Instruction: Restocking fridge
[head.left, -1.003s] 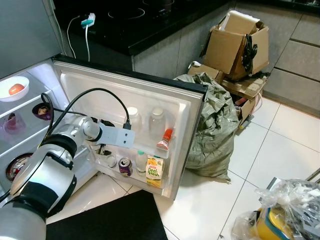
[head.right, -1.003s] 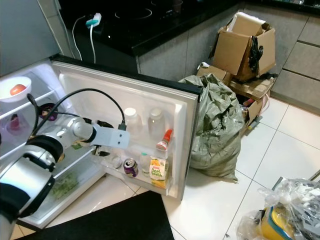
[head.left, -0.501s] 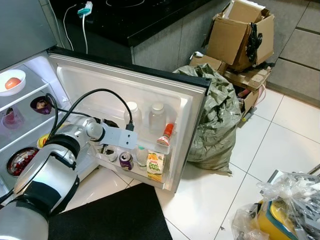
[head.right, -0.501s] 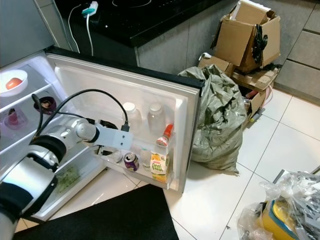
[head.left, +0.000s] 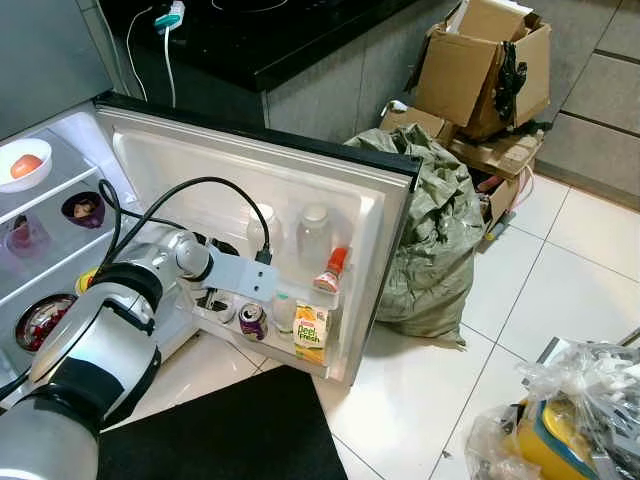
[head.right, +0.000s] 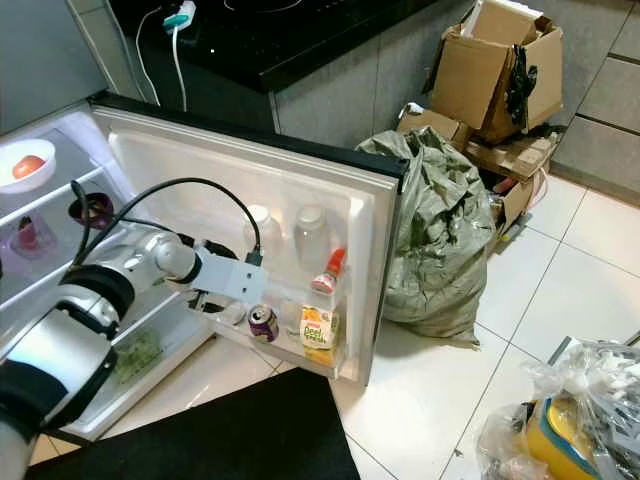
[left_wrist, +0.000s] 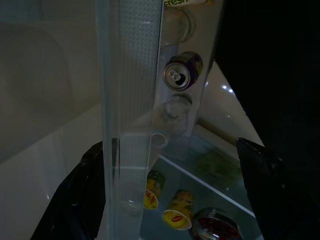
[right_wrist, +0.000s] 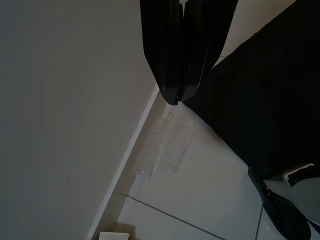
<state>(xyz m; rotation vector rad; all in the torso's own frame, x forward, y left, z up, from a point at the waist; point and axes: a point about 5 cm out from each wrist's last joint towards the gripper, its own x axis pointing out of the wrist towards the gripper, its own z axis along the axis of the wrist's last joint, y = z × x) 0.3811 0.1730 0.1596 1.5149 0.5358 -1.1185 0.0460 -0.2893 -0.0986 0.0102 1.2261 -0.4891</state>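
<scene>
Reaching Into the Fridge Door Rack

Reaching with our left arm, we have the left end effector (left_wrist: 170, 195) at the lower rack of the open white fridge door (head.left: 350, 190). In its wrist view the two black fingers (left_wrist: 80, 195) stand wide apart with the clear plastic rack rail between them, clasping nothing. The purple aluminium drink can (head.left: 251, 321) stands upright in that rack, just beside our wrist at about 4 o'clock from it, with the yellow-and-white juice carton (head.left: 311, 332) further along at 3 o'clock. We judge the can light, rigid but thin-walled and possibly slick, so it is best gripped round its middle. The carton looks softer, so we would pinch its flat sides gently. Our right end effector (right_wrist: 178, 95) hangs idle over the floor tiles, fingers pressed together and empty.
</scene>
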